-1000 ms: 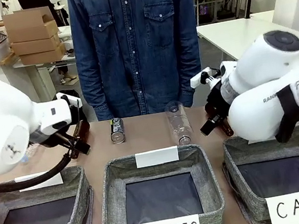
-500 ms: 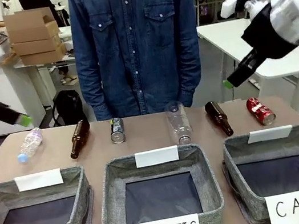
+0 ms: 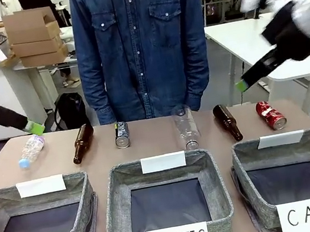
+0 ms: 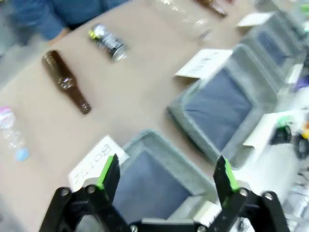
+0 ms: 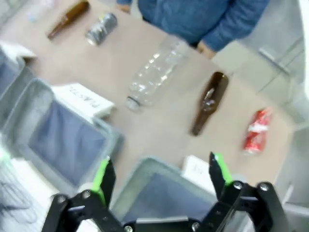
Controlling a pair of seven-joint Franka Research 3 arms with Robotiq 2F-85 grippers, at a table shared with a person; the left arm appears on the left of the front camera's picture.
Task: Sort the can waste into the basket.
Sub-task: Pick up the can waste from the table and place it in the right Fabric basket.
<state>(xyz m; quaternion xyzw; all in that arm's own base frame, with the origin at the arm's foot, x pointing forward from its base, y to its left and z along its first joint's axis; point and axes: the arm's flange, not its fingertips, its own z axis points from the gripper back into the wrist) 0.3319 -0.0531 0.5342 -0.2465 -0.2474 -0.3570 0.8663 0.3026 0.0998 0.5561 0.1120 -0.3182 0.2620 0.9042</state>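
A dark can lies on the brown table in front of the person, and it also shows at the top of the left wrist view as the dark can. The red dented can lies at the far right, just behind the grey basket signed "CAN". My right gripper hangs open, high above that end of the table; its wrist view looks down on the red can and the basket's rim. My left gripper is open, raised over the table's left end.
Two brown glass bottles and two clear plastic bottles lie in the same row as the cans. Baskets signed "PLASTIC" and "BOTTLE" stand in the middle and on the left. A person in a denim shirt stands at the far edge.
Both arms have risen from low in front of the camera to high at the sides, uncovering the row of bottles and cans. Nothing on the table has moved.
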